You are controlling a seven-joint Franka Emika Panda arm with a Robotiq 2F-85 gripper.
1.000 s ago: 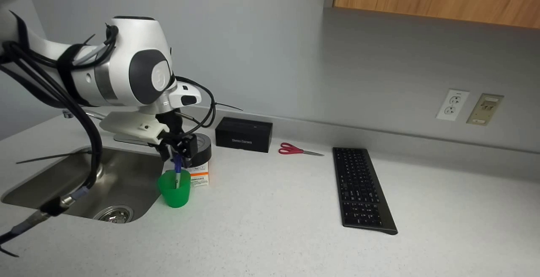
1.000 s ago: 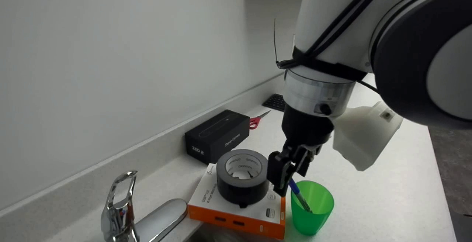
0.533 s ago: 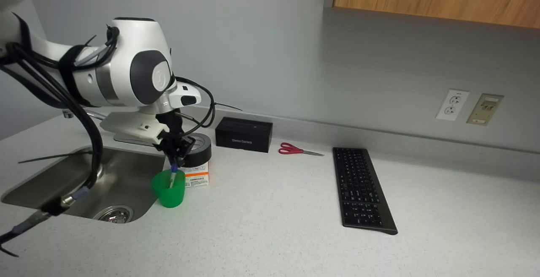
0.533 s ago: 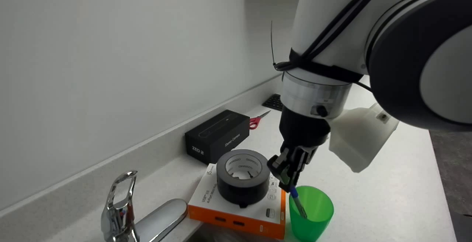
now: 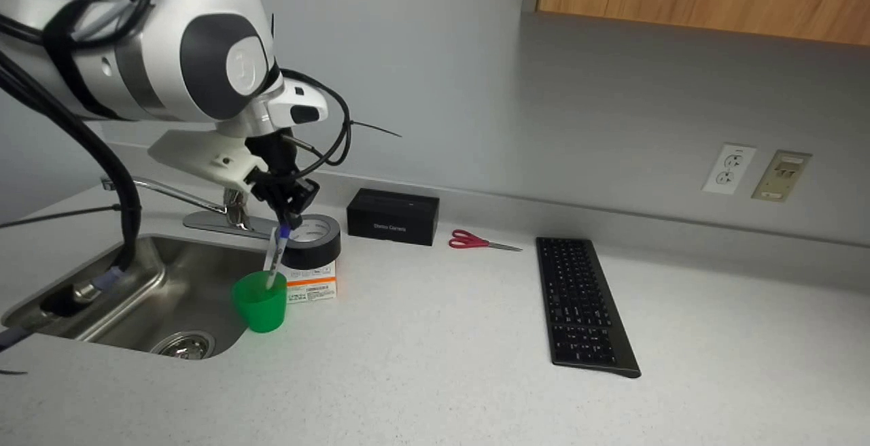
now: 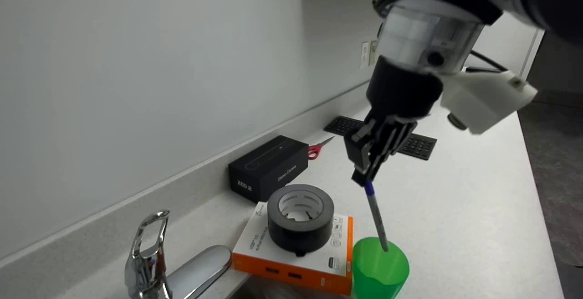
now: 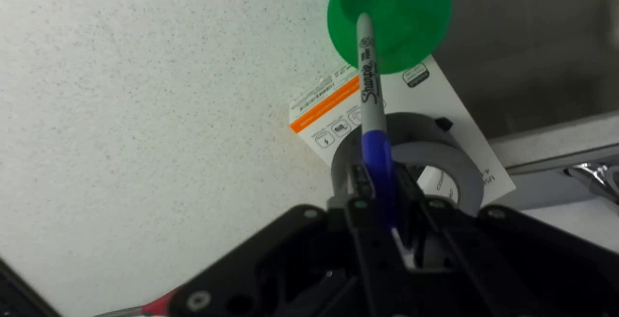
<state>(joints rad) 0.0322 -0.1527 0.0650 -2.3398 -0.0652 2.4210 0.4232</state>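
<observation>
Claw [image 6: 364,180] and marker [image 7: 373,114] rose; cup [image 5: 259,311] shifted toward sink [image 5: 207,276].

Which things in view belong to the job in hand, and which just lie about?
Likely in use:
blue-capped grey marker, held by the black gripper
round green plastic cup, at the marker's lower end

Lying about:
round black tape roll, on a white-and-orange cardboard box
black rectangular camera box
red-handled metal scissors
long black keyboard

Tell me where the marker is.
In the wrist view, just right of centre, the marker is gripped by its blue end in the claw, its free end at the mouth of the green cup.
</observation>
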